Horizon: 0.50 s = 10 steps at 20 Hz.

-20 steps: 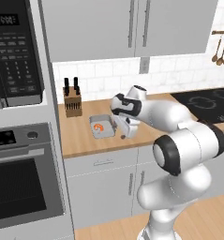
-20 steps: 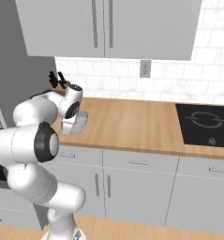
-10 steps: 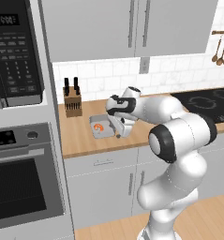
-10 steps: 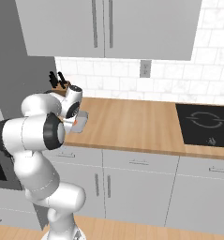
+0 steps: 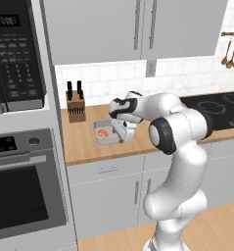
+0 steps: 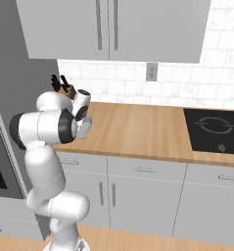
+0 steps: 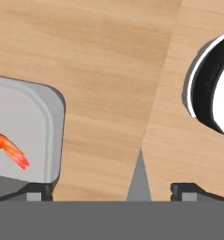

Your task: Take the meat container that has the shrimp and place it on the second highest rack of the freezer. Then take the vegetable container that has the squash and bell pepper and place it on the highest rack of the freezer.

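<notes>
Clearly the first step is in hand: reaching for the meat container that has the shrimp, with nothing lifted yet. Going from the left in the left base view, a black microwave sits above a wall oven; its small display shows pale digits, but they are too blurred to read, and no brand or label can be made out anywhere. Next along the wooden counter stands a knife block, and just right of it lies the grey meat container with the orange shrimp inside. The gripper hangs at the container's right edge, close above the counter.

In the hand view the container's rounded corner sits at the left, the shrimp inside it (small against the tray). The finger tips stand wide apart with nothing between them; one sits by the container's rim, the other over bare wood.

My judgement: the next move calls for shifting the hand so the rim falls between the jaws, then closing and lifting before driving to the freezer. Further right, a black cooktop and hanging wooden spoons.
</notes>
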### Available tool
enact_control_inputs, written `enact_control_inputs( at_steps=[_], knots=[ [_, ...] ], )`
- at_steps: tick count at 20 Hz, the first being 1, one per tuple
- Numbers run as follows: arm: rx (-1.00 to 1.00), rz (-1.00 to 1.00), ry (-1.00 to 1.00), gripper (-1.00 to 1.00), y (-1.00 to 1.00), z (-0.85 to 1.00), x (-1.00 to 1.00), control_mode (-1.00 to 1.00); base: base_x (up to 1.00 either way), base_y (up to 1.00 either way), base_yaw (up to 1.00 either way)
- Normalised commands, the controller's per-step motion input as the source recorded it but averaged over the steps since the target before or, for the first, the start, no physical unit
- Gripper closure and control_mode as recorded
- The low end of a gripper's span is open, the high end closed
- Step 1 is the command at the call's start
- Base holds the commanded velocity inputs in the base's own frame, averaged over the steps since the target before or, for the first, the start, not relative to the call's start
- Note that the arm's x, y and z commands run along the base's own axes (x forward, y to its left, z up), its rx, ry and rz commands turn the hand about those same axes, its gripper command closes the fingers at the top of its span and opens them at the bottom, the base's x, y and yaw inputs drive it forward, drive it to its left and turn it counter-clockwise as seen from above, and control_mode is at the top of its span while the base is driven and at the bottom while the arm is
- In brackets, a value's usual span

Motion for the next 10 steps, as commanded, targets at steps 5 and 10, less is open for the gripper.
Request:
enact_control_inputs(
  at_steps=[5, 10],
  knots=[
    [0.0, 0.0, 0.11, -1.0, 0.0, -0.33, 0.38, -1.0, 0.0, 0.0, 0.0],
    [-0.04, -0.03, 0.07, -1.0, 0.0, -0.18, 0.57, -1.0, 0.0, 0.0, 0.0]
  ],
)
